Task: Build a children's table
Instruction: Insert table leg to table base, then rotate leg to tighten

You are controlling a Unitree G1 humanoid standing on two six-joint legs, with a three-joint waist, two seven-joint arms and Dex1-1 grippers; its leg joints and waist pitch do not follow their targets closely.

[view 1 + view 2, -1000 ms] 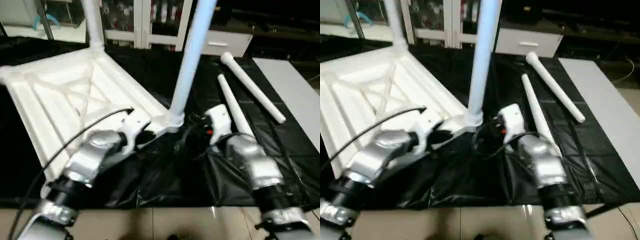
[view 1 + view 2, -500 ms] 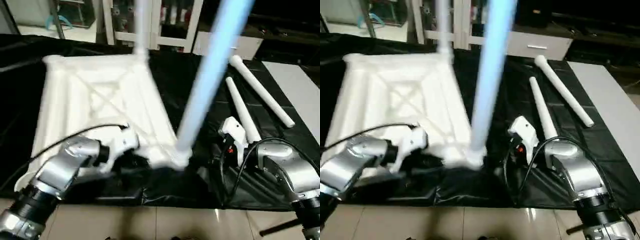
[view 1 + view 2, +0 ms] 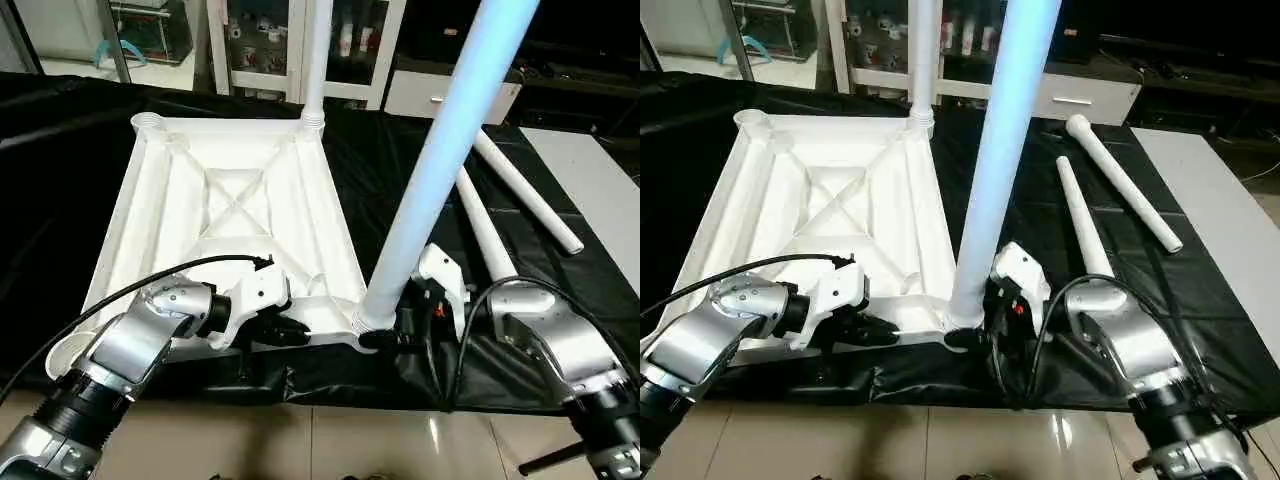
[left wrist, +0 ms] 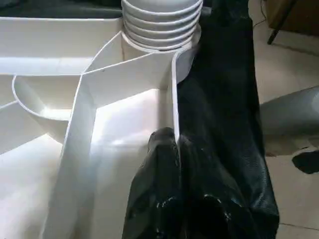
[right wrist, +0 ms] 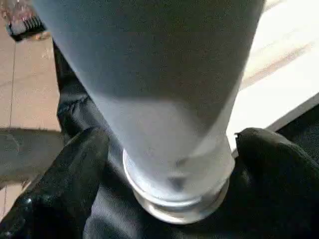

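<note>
Gripping the table top's (image 3: 180,190) near edge, the left tool (image 3: 290,330) stays clenched; the right tool (image 5: 169,164) straddles a leg (image 3: 430,170), released.

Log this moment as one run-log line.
white plastic tabletop upside down | two legs fitted, two tapered white legs loose | left gripper pinching rim | right gripper straddling near leg

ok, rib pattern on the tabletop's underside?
White X-shaped ribs inside a rectangular frame on the tabletop, clearest in the right eye view.

Lab: glass-door cabinets (image 3: 250,45), tiled floor (image 3: 330,450)
</note>
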